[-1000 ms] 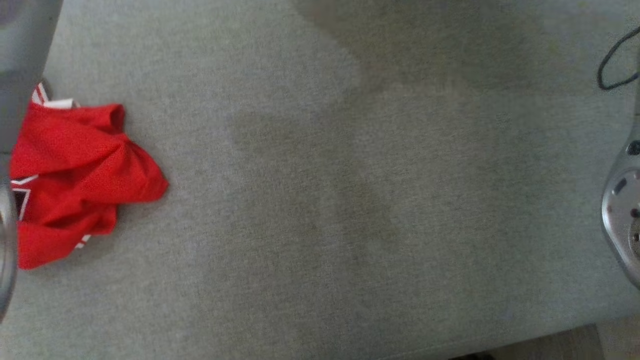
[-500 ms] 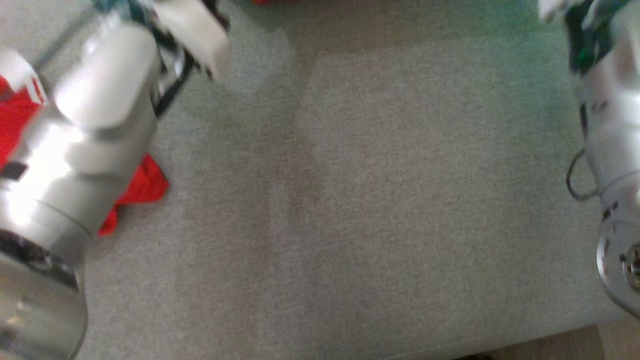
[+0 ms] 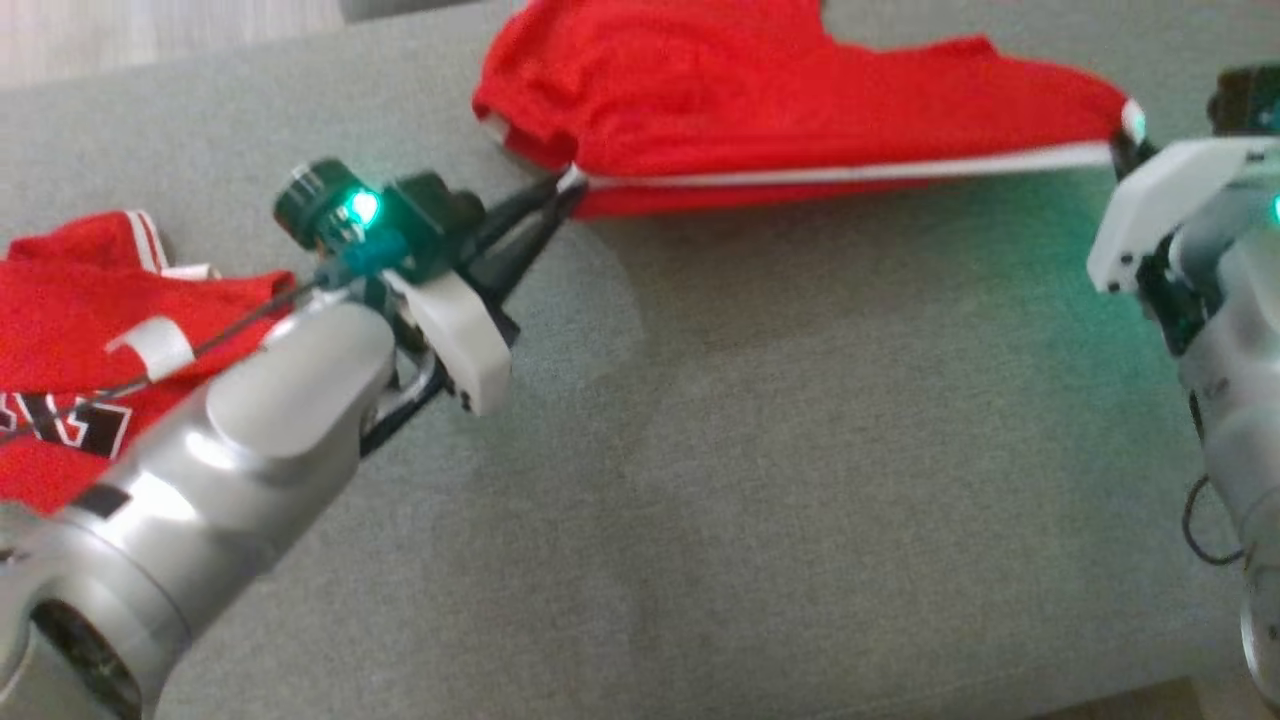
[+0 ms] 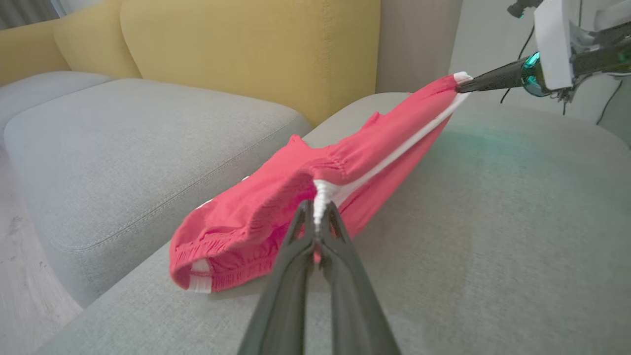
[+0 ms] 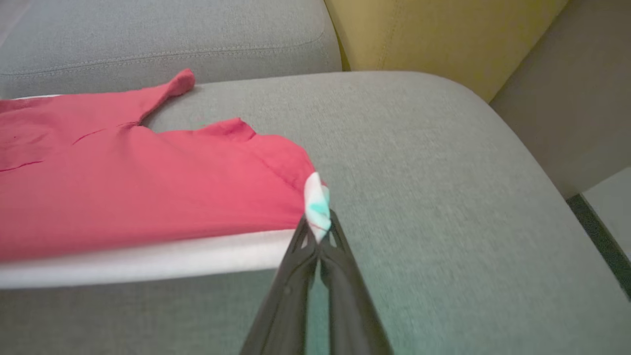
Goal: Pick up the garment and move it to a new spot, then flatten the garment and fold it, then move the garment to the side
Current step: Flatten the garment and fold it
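The garment (image 3: 760, 110) is red with a white trimmed edge, stretched across the far part of the grey cushion (image 3: 780, 480). My left gripper (image 3: 570, 185) is shut on its left white-trimmed corner, seen pinched between the dark fingers in the left wrist view (image 4: 315, 217). My right gripper (image 3: 1125, 145) is shut on the opposite corner (image 5: 315, 207). The white edge runs taut between the two grippers, and the rest of the garment (image 4: 276, 197) (image 5: 123, 182) sags onto the cushion beyond it.
A second red garment (image 3: 80, 330) with white stripes and lettering lies crumpled at the cushion's left, partly behind my left forearm (image 3: 230, 450). Yellow backrests (image 4: 236, 49) rise behind. Another grey cushion (image 4: 128, 148) sits alongside, with floor (image 4: 24, 276) past it.
The head view has shifted only a little; my arms have moved, bringing both grippers and the stretched garment into sight. The crumpled red garment at the left stays in place.
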Tool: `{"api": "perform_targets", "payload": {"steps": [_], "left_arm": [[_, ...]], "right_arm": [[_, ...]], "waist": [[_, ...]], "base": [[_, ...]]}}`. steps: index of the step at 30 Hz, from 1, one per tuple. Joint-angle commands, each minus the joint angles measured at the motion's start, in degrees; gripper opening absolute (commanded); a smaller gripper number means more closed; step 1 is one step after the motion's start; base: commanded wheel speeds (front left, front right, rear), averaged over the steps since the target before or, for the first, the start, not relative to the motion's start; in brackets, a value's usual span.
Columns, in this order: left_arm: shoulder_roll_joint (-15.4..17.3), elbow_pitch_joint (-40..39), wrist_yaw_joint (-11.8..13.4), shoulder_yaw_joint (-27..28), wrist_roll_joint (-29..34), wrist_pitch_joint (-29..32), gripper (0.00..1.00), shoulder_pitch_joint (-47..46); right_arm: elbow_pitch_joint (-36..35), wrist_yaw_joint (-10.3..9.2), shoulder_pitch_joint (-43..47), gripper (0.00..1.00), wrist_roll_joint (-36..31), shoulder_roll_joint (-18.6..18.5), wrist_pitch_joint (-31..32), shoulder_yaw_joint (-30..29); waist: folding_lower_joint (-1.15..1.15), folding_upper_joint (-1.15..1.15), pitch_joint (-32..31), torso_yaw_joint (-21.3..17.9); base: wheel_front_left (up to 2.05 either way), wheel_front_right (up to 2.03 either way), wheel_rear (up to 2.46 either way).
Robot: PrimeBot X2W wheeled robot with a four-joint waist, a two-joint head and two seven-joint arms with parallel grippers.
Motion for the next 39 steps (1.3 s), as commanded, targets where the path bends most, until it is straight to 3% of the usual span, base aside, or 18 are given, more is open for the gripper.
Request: {"api": "perform_targets", "payload": {"steps": [1, 10, 22, 31, 39], "left_arm": [[3.7, 0.0, 0.4, 2.3, -0.8, -0.8, 0.0, -0.8], [3.2, -5.4, 4.0, 1.8, -2.1, -1.1, 0.0, 6.6], [4.3, -18.6, 10.9, 0.8, -3.6, 2.9, 0.0, 15.0], [4.9, -22.2, 14.8, 3.2, -5.1, 4.1, 0.0, 14.4], [2.6, -21.0, 16.0, 5.9, -5.7, 3.9, 0.0, 10.1]], "right_arm": [[-1.1, -0.27, 0.5, 0.0, 1.4, -3.2, 0.4, 0.7], [-3.6, -0.27, 6.7, 0.0, 7.4, -5.4, 2.2, 4.3], [-15.2, -0.27, 16.9, 0.0, 16.0, -9.4, 5.6, 6.2], [-24.9, -0.27, 18.7, 0.0, 15.7, -9.4, 7.0, 0.8], [-31.9, -0.27, 13.3, 0.0, 7.8, -5.2, 7.8, -5.3]], "waist": [[0.02, 0.0, -2.0, -0.1], [0.02, 0.0, -7.7, -0.7], [0.02, 0.0, -13.1, -0.3], [0.02, 0.0, -9.2, 2.0], [0.02, 0.0, -1.6, 5.5]], "base": [[0.0, 0.0, 0.0], [0.0, 0.0, 0.0], [0.0, 0.0, 0.0], [0.0, 0.0, 0.0], [0.0, 0.0, 0.0]]}}
